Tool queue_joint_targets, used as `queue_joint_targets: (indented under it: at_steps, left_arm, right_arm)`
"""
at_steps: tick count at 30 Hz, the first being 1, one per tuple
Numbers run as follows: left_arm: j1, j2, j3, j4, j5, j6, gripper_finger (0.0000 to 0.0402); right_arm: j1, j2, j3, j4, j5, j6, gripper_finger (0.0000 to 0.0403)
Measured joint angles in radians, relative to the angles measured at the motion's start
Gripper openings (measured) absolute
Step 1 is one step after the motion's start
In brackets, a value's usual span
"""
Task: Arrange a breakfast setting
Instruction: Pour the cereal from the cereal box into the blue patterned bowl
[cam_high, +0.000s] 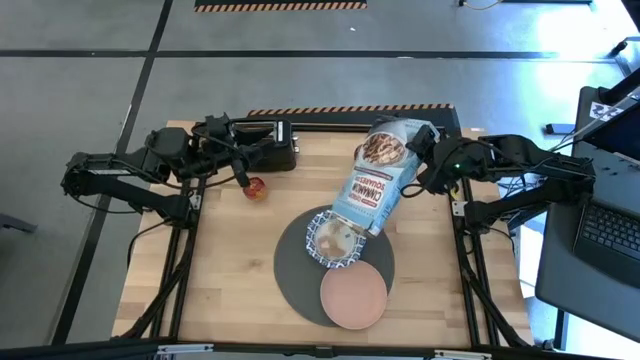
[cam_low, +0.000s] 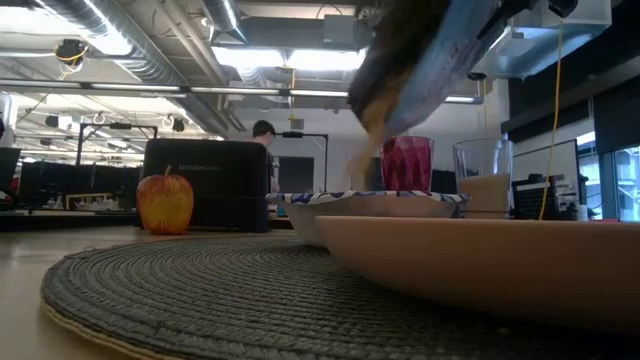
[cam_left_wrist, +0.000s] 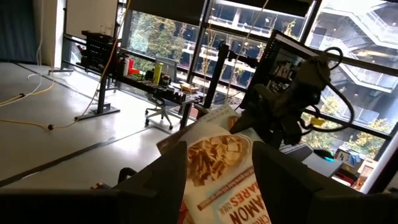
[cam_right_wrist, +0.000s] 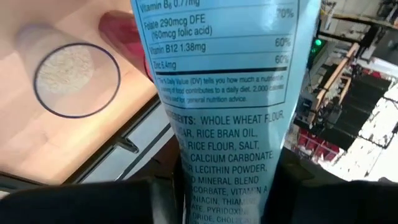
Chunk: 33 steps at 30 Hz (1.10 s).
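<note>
Table (cam_high: 230, 260): pale wood, matt, plank seams visible. Mat (cam_low: 200, 300): woven cord, dark grey, rough ribbed coils. Plate (cam_low: 500, 270): salmon ceramic look, smooth, satin. Bowl (cam_low: 370, 205): glazed, blue-white pattern on rim. Cereal bag (cam_right_wrist: 230, 93): light blue printed plastic film, glossy, creased. Tumbler (cam_low: 407, 163): red, faceted, translucent plastic or glass, cannot tell which. Glass (cam_low: 482, 165): clear, smooth. Apple (cam_low: 165, 202): shiny skin. Toaster (cam_low: 205, 183): black, matt casing.
</note>
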Motion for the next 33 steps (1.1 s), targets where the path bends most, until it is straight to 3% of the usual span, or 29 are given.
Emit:
queue_joint_targets:
  at_steps: [18,33]
  left_arm:
    - [0.0,0.0,0.0,0.0,0.001,0.001,0.0174]
    - [0.0,0.0,0.0,0.0,0.001,0.001,0.0174]
  right_arm:
    - [0.0,0.0,0.0,-0.019,0.024,0.001,0.0126]
    - [0.0,-0.001,0.0,-0.05,-0.019,0.009,0.0126]
